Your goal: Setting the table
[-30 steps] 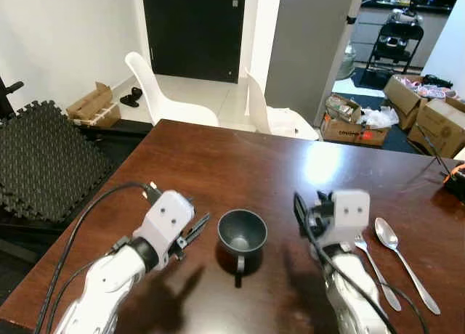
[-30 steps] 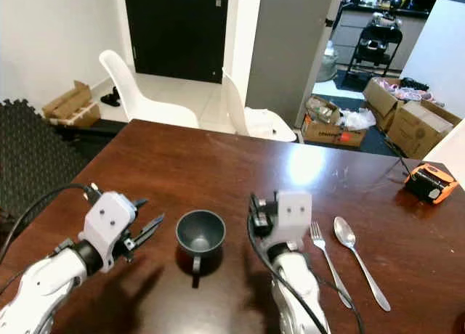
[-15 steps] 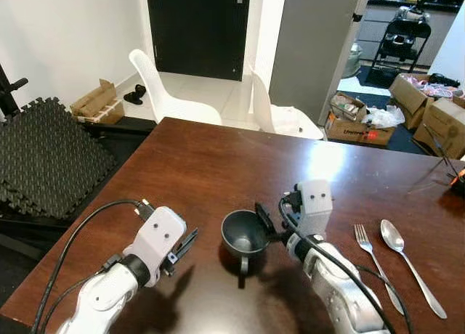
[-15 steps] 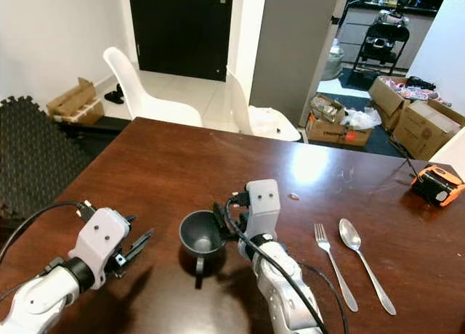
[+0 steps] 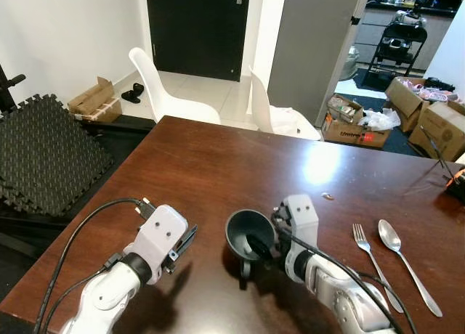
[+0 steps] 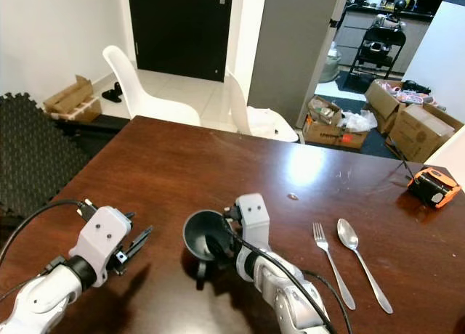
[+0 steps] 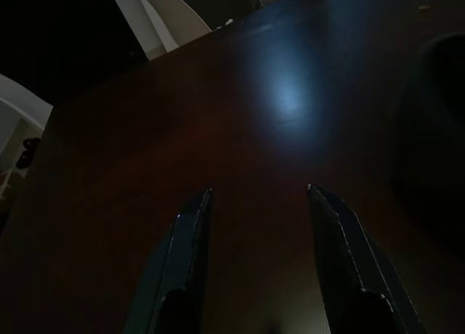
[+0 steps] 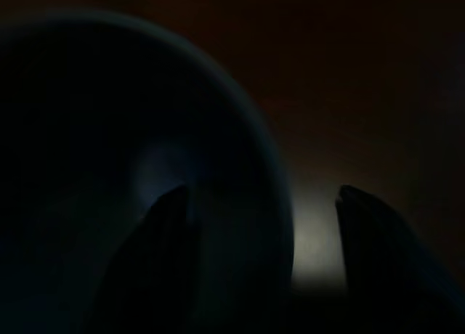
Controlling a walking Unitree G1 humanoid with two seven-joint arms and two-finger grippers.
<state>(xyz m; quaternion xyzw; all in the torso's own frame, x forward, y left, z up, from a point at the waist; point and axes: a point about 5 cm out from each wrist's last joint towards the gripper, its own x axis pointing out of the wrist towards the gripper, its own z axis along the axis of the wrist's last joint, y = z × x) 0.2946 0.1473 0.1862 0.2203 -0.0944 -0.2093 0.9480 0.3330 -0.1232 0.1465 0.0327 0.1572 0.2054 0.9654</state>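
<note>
cup [image 5: 249, 234]: dark grey, round, smooth matte look, wide mouth narrowing toward the base, handle pointing at the robot; tilted, mouth leaning toward the right arm; near the table's front edge, between the two arms
right hand [image 8: 265, 229]: at the cup's rim, one finger [image 8: 163, 236] inside the bowl, the other outside the wall; fingers straddle the rim, gap between them visible, whether they press the wall cannot tell
left hand [image 7: 258, 196]: low over bare table, left of the cup and apart from it; fingers spread, nothing between them
table [image 5: 218, 160]: dark reddish-brown wood, glossy, light glare patch near the middle-right
fork [image 5: 375, 265]: silver metal, lying flat right of the right arm, tines pointing away from the robot
spoon [image 5: 403, 258]: silver metal, shiny oval bowl, lying just beside the fork on its right, roughly parallel
chairs [image 5: 163, 87]: two, white moulded plastic, curved shells, at the table's far side
foam mat [image 5: 43, 152]: black, ridged texture, on the floor at left
boxes [image 5: 429, 120]: brown cardboard, on the floor at far right
door [image 5: 192, 29]: black, flat, in the back wall
</note>
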